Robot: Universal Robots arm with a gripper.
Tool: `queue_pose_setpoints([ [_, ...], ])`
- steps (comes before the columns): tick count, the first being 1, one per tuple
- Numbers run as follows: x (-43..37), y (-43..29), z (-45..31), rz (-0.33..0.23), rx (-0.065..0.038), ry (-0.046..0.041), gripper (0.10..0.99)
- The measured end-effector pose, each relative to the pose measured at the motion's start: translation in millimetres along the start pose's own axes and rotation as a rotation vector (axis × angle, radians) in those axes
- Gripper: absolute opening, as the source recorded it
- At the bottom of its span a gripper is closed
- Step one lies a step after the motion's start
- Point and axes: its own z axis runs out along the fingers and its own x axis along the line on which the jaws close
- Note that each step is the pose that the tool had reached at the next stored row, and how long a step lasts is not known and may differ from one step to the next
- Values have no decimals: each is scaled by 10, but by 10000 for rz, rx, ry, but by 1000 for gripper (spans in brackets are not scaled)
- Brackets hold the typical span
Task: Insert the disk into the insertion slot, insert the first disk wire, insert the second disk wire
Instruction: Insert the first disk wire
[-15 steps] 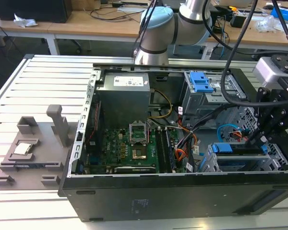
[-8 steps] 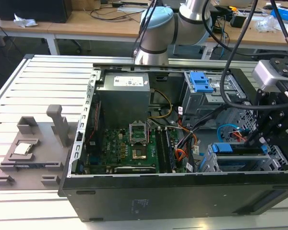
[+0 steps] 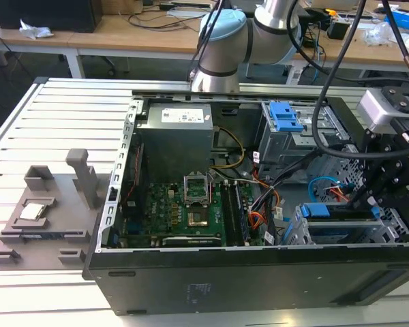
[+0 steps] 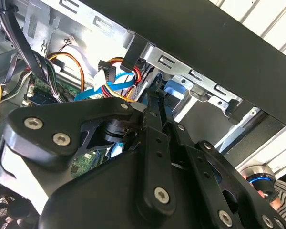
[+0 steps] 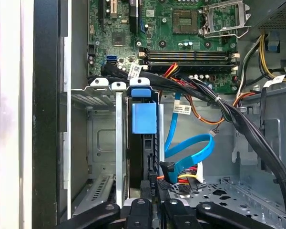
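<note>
Blue-framed disk [image 5: 144, 117]: seated on edge inside the insertion slot [image 5: 102, 143], with its carrier tab turned toward the motherboard [image 5: 181, 28].
Gripper [image 5: 153, 191]: placed right at the disk's near end and lined up with the bay, as if for a straight push.
Fingers [image 5: 170, 208]: drawn narrow, tips together; whether anything is pinched cannot be told.
Blue ribbon cable [image 5: 193, 151]: looped just beside the disk, and no plugged end is seen.
Coloured wire plug [image 5: 181, 177]: left lying near the fingertips, within easy reach.

Bright, even room light falls on the pale slatted surface [image 3: 27, 102], which glares nearly white. The open computer case [image 3: 259, 286] holds soft shadow inside. In the second wrist view the black gripper [image 4: 155, 90] sits dark against washed-out white metal of the case.
</note>
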Motion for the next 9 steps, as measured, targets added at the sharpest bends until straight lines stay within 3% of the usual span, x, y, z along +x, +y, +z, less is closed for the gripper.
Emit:
queue_pose_setpoints([
  [3,0,-1,10,-1,-1,-13,176],
  [4,1,0,3,0,-1,-2,239],
  [7,-2,4,-71,0,0,-1,239],
  [9,-5,9,-166,0,0,-2,239],
])
